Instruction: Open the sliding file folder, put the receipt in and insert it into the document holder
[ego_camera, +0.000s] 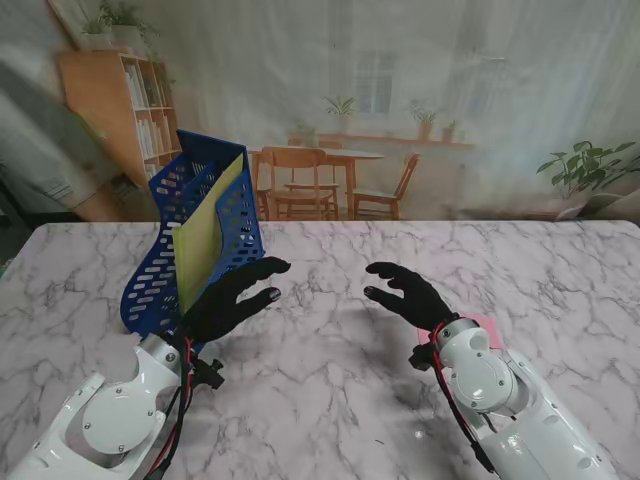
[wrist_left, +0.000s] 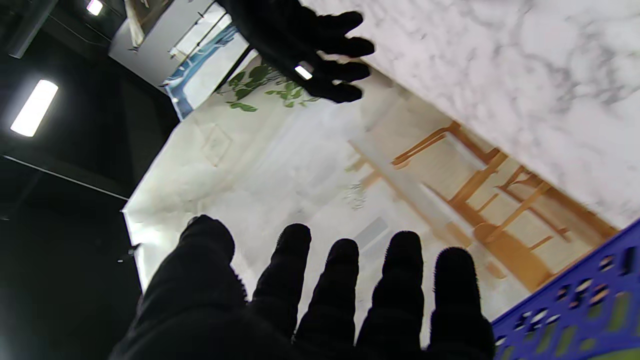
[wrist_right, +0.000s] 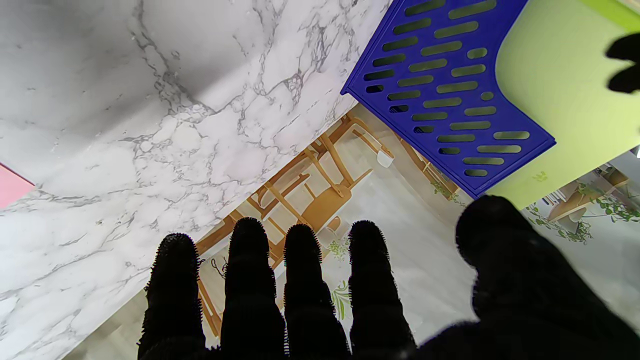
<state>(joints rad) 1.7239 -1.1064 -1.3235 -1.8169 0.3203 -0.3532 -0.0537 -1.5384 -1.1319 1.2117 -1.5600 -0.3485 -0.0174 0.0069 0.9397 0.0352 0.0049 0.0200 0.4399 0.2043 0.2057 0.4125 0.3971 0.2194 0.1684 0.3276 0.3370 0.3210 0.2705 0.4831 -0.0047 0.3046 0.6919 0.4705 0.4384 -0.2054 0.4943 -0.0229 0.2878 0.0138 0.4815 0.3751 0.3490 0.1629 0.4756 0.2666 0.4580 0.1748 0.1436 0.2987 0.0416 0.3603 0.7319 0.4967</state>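
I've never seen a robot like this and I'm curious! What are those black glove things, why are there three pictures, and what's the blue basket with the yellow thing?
Those black gloves are the robot's two hands: the left hand and the right hand, each on a white arm. Both are open and hold nothing. One picture looks down from a camera above the robot's shoulders. The other two come from small cameras on the wrists, looking along the fingers, so they appear upside down. The marble table holds a blue document holder, with a yellow-green file folder standing in it. A pink paper peeks out by the right wrist; it is mostly hidden.
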